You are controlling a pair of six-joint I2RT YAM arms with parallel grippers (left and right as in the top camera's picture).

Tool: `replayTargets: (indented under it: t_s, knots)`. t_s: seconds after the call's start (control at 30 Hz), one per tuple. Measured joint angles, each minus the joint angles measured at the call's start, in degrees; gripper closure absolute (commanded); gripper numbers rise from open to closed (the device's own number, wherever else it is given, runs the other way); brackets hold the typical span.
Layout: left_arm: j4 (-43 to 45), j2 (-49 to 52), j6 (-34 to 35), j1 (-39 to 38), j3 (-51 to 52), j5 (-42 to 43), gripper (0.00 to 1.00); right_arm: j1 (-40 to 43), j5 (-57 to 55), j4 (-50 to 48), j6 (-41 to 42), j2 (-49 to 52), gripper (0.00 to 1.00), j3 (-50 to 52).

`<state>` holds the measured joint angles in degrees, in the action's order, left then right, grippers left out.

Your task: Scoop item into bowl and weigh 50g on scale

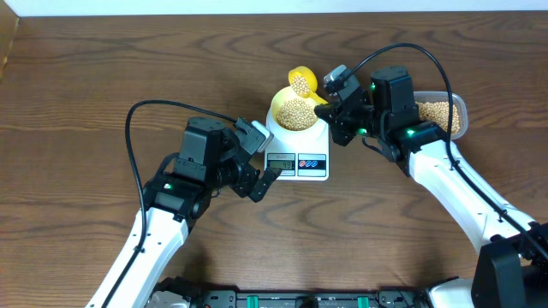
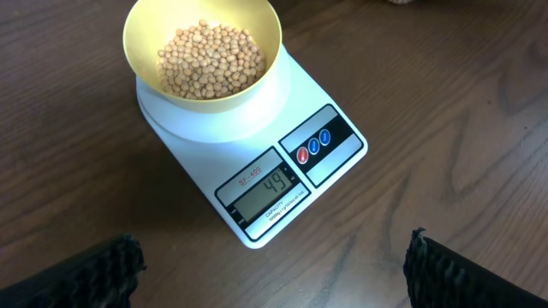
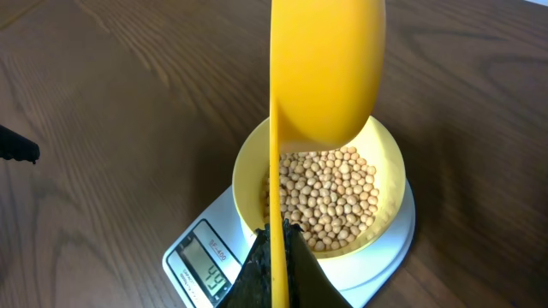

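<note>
A pale-yellow bowl (image 1: 279, 104) (image 2: 137, 51) (image 3: 390, 171) stands on the white scale (image 1: 315, 141) (image 2: 257, 145) (image 3: 377, 265), partly filled with the tan beans (image 1: 297, 113) (image 2: 211, 60) (image 3: 330, 192). The scale's display (image 2: 265, 192) reads 49. My right gripper (image 1: 330, 103) (image 3: 276, 248) is shut on the handle of a yellow scoop (image 1: 301, 81) (image 3: 330, 68). The scoop hangs tilted on its side over the bowl's far rim, with some beans in it. My left gripper (image 1: 261, 184) (image 2: 274, 265) stands open at the left edge of the scale, holding nothing.
A clear plastic tub (image 1: 445, 111) with more beans sits at the right, behind my right arm. Dark wooden table surrounds the scale on all sides.
</note>
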<state>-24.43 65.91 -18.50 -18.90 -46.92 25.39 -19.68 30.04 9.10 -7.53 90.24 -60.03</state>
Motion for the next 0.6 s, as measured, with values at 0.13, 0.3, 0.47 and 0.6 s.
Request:
replayTargets:
  t_s: [0.13, 0.3, 0.47, 0.6]
  knots:
    - [0.0, 0.0, 0.0, 0.0, 0.0, 0.0, 0.0, 0.0, -0.09, 0.0, -0.09, 0.0, 0.99, 0.0]
    - [0.0, 0.0, 0.0, 0.0, 0.0, 0.0, 0.0, 0.0, -0.09, 0.0, -0.11, 0.0, 0.99, 0.0]
    - [0.0, 0.0, 0.0, 0.0, 0.0, 0.0, 0.0, 0.0, -0.44, 0.02, -0.11, 0.0, 0.99, 0.0]
    - [0.0, 0.0, 0.0, 0.0, 0.0, 0.0, 0.0, 0.0, -0.81, 0.04, 0.26, 0.0, 0.99, 0.0]
